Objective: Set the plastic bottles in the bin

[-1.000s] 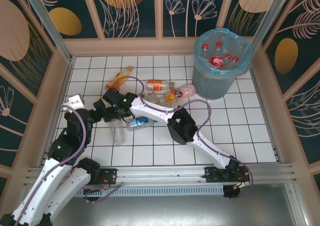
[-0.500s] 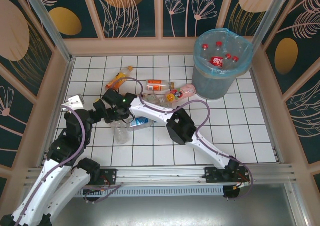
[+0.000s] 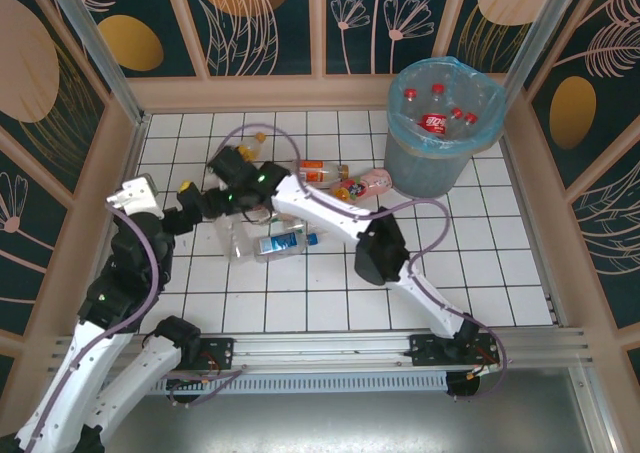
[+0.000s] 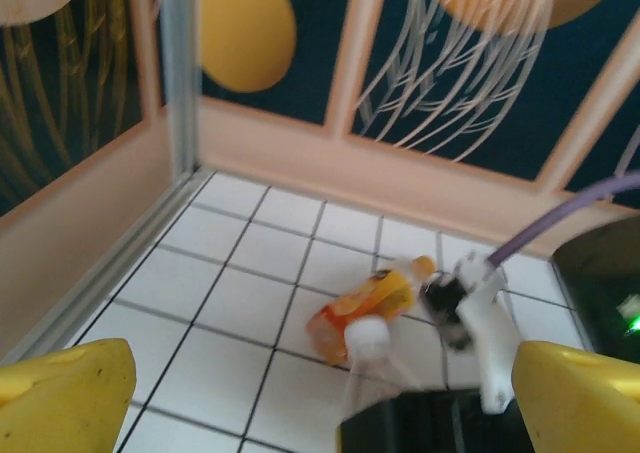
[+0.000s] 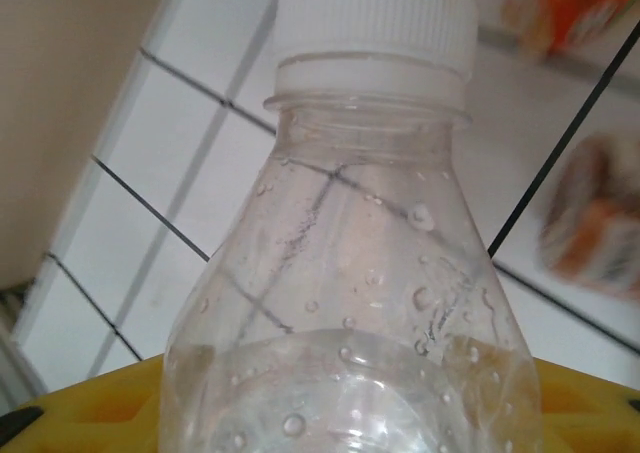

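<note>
Right pincer (image 5: pixel 350 423), clamped round the clear bottle (image 5: pixel 360 273), has swung back since a second ago, well left of the bin (image 3: pixel 400 163). Left pincer (image 4: pixel 325 393) gapes wide, empty. The bottle's base is cut off.

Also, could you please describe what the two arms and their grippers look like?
Both the left arm and the right arm are white tubular links joined by bulky black joint housings. Purple cables loop loosely alongside them. A small green light glows near the right wrist. The left fingers and right fingers are bright yellow.
</note>
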Controlling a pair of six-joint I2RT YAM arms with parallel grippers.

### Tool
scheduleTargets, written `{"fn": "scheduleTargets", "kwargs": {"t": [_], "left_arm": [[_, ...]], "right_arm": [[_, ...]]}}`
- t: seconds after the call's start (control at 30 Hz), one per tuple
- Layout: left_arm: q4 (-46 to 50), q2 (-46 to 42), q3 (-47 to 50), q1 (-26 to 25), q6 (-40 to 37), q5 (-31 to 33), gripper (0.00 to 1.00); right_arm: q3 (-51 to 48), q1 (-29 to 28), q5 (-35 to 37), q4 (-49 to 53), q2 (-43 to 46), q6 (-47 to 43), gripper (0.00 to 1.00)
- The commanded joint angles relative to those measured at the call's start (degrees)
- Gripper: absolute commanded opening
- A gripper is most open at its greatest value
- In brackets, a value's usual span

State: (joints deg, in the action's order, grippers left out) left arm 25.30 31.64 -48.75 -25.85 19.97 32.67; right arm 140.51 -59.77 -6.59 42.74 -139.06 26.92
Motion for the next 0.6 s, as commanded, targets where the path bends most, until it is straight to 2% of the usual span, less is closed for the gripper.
{"fn": "scheduleTargets", "kwargs": {"t": [0.0,0.03,0.1,0.2,0.3,0.4,0.57], "left_arm": [[-3.22,2.75,-3.75,-0.16,-4.41,-9.25,0.96],[-3.24,3.82,-4.43,-0.15,-4.79,-13.04,0.96],[-4.47,6.40,-5.49,-0.16,-5.86,-24.67,0.97],[-7.99,9.63,-5.65,-0.12,-6.07,-41.16,0.97],[-12.09,11.97,-5.65,-0.17,-4.66,-51.33,0.97],[-14.75,13.11,-5.48,-0.14,-4.03,-52.69,0.97],[-16.66,14.53,-5.39,-0.16,-4.41,-50.04,0.97]], "right_arm": [[-0.38,3.80,3.22,-2.53,11.25,-3.36,0.57],[-0.72,4.55,3.65,-2.97,12.99,-3.65,0.57],[-3.45,6.42,3.29,-5.61,17.38,-3.81,0.55],[-11.34,8.23,-0.43,-12.88,24.32,-4.44,0.54],[-21.44,9.22,-5.43,-22.10,31.46,-5.68,0.52],[-29.03,9.64,-1.83,-26.80,37.89,-8.46,0.51],[-35.98,13.48,12.42,-28.73,47.06,-15.75,0.50]]}}
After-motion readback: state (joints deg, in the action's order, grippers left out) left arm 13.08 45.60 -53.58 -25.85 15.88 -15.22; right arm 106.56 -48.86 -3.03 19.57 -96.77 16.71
